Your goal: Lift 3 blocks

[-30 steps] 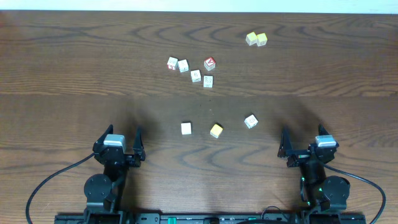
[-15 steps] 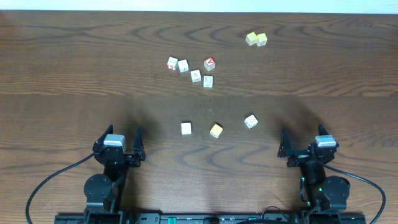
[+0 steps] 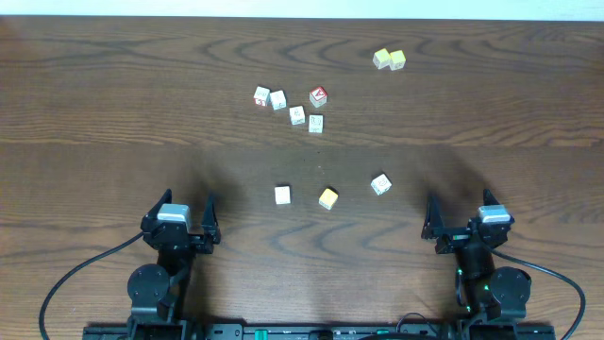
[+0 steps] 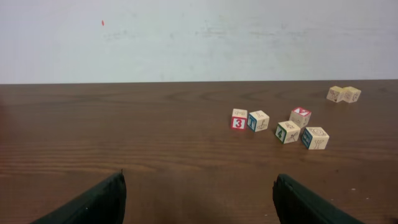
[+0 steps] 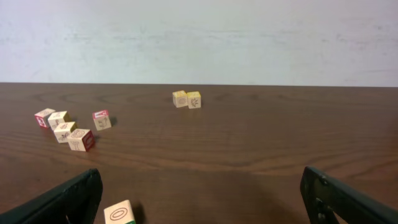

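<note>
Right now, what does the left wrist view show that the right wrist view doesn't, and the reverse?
Only the left wrist view: the left gripper, open, and a readable red 3 on one clustered cube. Only the right wrist view: the right gripper, open, and the green-sided block at its bottom edge. Both: the five-cube cluster, the pale yellow pair and the table. Neither shows the plain whitish block or the yellow-faced block.

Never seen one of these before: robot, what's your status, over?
Left gripper and right gripper open, empty. White block, yellow block, lettered block on table, untouched. Nothing blocking.
</note>
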